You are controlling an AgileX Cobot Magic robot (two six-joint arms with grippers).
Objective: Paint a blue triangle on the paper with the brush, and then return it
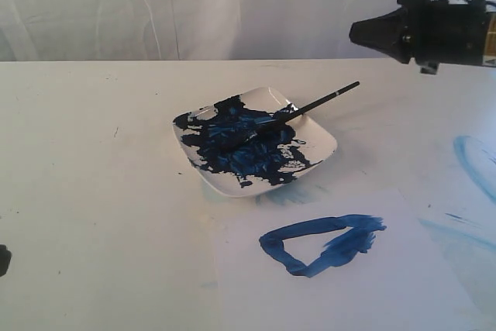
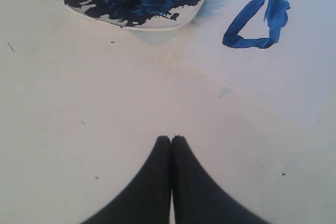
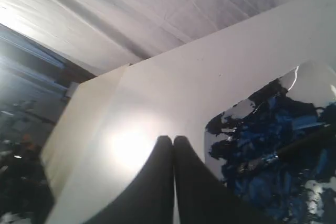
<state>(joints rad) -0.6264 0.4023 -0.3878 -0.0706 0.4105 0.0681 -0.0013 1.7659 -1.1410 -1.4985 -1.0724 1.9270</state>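
Brush (image 1: 314,105) lies across the dish (image 1: 319,145), bristles in the paint and handle overhanging the far rim; nothing grips it. Triangle (image 1: 310,229) is complete on the paper (image 1: 403,284), just beside the dish on the worktop (image 1: 93,153). Right fingers (image 3: 157,177) are clenched and empty, raised near the dish. Left fingers (image 2: 155,177) are clenched and empty over bare worktop. Judgement: the return step appears done. The next move calls only for clearing the arm without knocking the handle. No legible writing found.

Off-white table (image 1: 93,191), white draped backdrop (image 1: 155,5)
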